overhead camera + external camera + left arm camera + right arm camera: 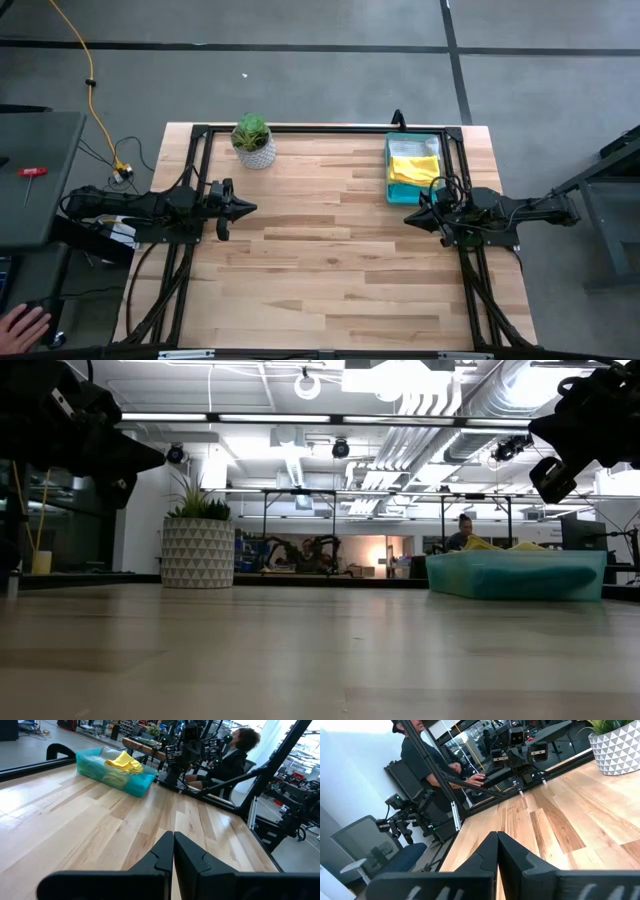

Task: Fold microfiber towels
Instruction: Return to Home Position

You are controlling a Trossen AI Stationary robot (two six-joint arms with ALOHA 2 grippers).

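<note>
The microfiber towels lie in a translucent green tray at the table's far right; a yellow towel lies on top, and it also shows in the left wrist view. The towels under it are mostly hidden by the tray wall. My left gripper hovers shut and empty at the table's left. My right gripper hovers shut and empty at the table's right, just near of the tray. In the wrist views the left fingertips and right fingertips meet.
A small green plant in a white patterned pot stands at the far left of the table. A black frame runs along the far edge and down both sides. People sit beyond the table ends. A hand shows at lower left.
</note>
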